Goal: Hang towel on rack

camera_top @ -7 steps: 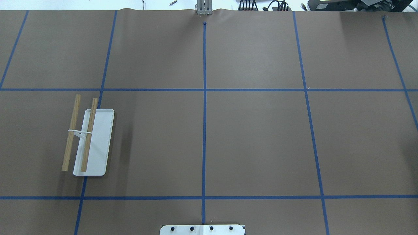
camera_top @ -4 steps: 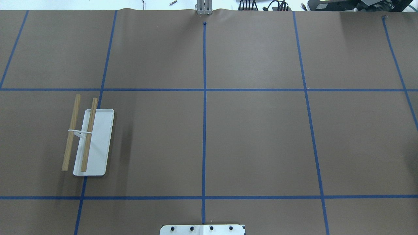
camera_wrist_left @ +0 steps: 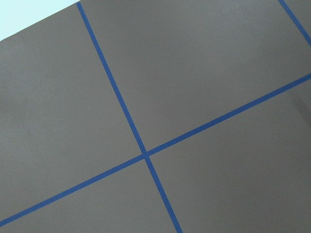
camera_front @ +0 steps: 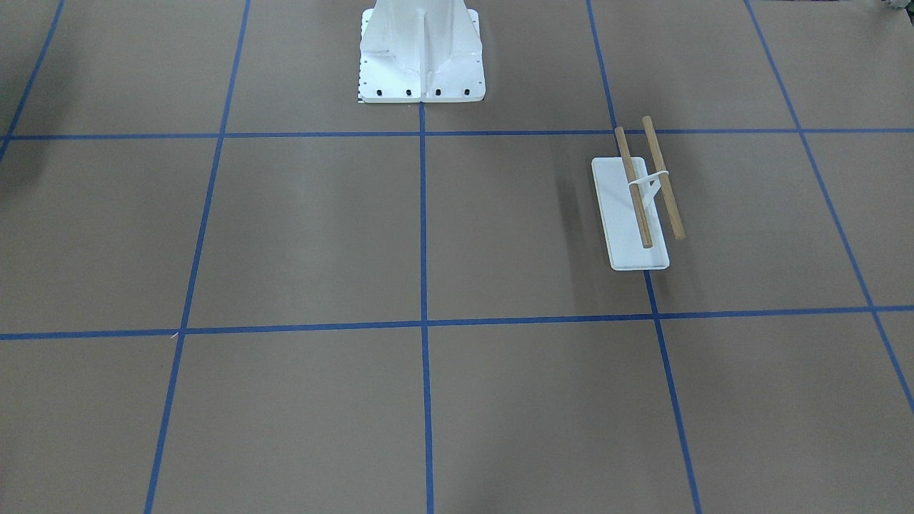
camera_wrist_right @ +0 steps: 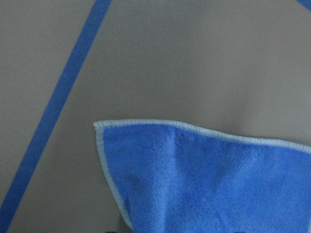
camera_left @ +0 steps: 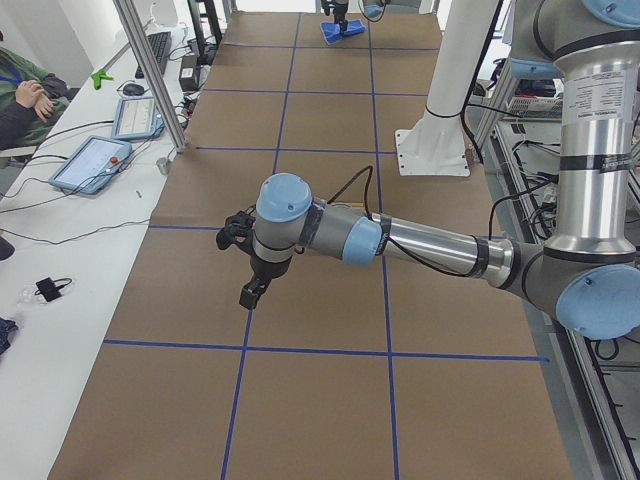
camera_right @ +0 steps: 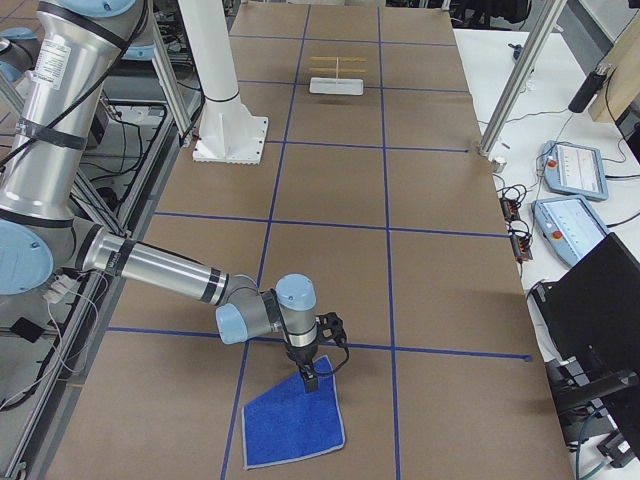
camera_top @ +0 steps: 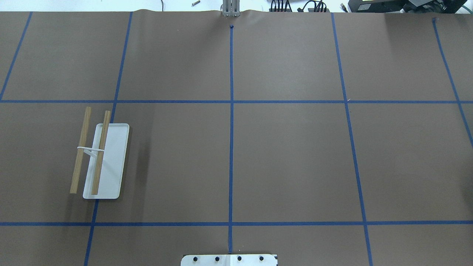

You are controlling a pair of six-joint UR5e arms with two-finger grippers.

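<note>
right gripper (camera_right: 308, 382): we catch it in both side views, pointing straight down with its fingertips at the top corner of the towel (camera_right: 295, 424). The fingers are open, not pinching the cloth yet.
towel: royal blue with a pale stitched edge, lying on the table (camera_top: 295, 155) at the robot's right end, beside a crossing of tape lines (camera_right: 400, 352). Our right wrist cam shows one corner (camera_wrist_right: 209, 184) a bit rumpled, with a blue tape strip off to its left.
left gripper (camera_left: 251, 293): hanging over the brown paper, fingers aimed down and holding nothing we can see. Open or closed, we can't tell from this side view alone.
rack (camera_top: 105, 162): on the robot's left half of the table, well apart from the towel. It's upright, with its white base plate (camera_front: 628, 243) sitting over a tape line.
dowels (camera_top: 101, 151): two parallel wooden ones on the white bracket. One runs over the base plate, the other hangs past its outer edge.
pedestal (camera_front: 421, 57): white, bolted down at the robot's edge on the centre tape line.
</note>
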